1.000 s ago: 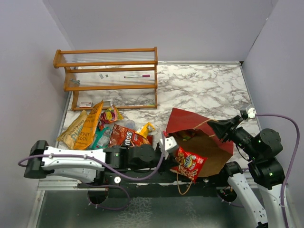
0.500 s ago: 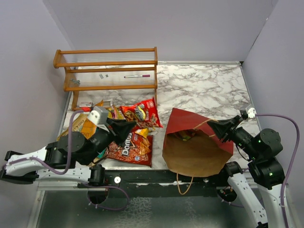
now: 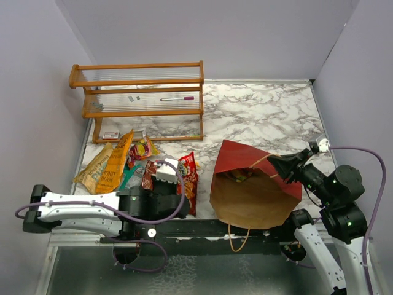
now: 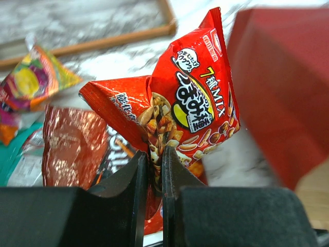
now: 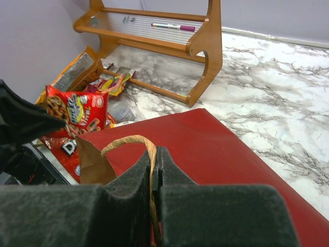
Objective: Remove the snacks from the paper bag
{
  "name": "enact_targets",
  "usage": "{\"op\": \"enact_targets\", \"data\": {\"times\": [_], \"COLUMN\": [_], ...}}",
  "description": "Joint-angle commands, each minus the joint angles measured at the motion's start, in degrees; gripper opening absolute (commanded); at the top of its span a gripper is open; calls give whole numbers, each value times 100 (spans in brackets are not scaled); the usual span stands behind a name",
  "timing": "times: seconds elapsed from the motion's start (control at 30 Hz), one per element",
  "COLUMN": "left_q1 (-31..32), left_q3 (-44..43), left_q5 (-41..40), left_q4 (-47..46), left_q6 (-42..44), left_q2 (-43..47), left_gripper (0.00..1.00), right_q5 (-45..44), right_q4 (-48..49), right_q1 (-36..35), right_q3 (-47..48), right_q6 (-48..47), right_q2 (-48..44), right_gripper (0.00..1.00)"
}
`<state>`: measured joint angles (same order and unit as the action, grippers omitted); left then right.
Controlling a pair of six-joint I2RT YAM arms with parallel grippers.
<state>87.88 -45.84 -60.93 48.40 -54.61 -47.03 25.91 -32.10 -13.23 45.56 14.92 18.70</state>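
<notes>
One red packet [image 4: 195,98] marked "7種MIX", left claw [image 4: 156,155] pinching it

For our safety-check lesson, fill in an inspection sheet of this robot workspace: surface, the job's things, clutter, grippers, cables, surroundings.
Surface: marble-patterned table.
Job's things: paper bag lying with its mouth open toward the arms, a colourful packet showing inside; red snack packet held outside the bag; other packets piled at the left.
Clutter: wooden rack with a marker pen on a shelf.
Grippers: left gripper shut on the red snack packet; right gripper shut on the bag's handle.
Cables: purple cable looped over the left arm; second purple cable beside the right arm.
Surroundings: plain pale walls on three sides.
</notes>
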Motion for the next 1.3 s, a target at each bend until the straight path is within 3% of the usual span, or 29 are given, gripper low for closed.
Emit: {"op": "enact_targets", "data": {"times": [0.0, 0.1, 0.17, 0.27, 0.4, 0.6, 0.8, 0.9, 1.1, 1.27], "left_q1": [-18, -300, -847, -1727, -2332, -3043, -3746, -3981, -4420, -4425], "left_q3": [207, 643, 838, 866, 661, -176, -625, -549, -191, -419], "left_q5": [-498, -245, 411, 1281, 2096, 2664, 3716, 3848, 4717, 4656], "left_q4": [404, -985, -1927, -2671, -3642, -3832, -3705, -3765, -4045, -3549], "left_q6": [-1242, -195, 651, 1147, 1929, 2463, 2306, 2080, 1818, 1894], "left_q2": [-510, -740, -852, -1018, -1263, -2214, -3273, -3612, -3716, -2983], "left_gripper": [0, 0, 0, 0, 0, 0, 0, 0, 23, 43], "right_q5": [106, 98, 107, 141, 108, 119, 109, 118, 129, 138], "right_q4": [142, 159, 147, 140, 158, 142, 151, 151, 149, 160], "right_q1": [-12, -12, -12, -12, -12, -12, -12, -12, -12, -12], "right_q3": [-45, -51, -48, -39, -49, -53, -51, -55, -57, -59], "right_q6": [-81, -71, -70, -100, -78, -90, -87, -86, -93, -102], "right_q2": [-12, -24, -13, -36, -57, -68, -90, -86, -106, -101], "right_gripper": [2, 2, 2, 2, 2, 2, 2, 2, 2, 2]}}
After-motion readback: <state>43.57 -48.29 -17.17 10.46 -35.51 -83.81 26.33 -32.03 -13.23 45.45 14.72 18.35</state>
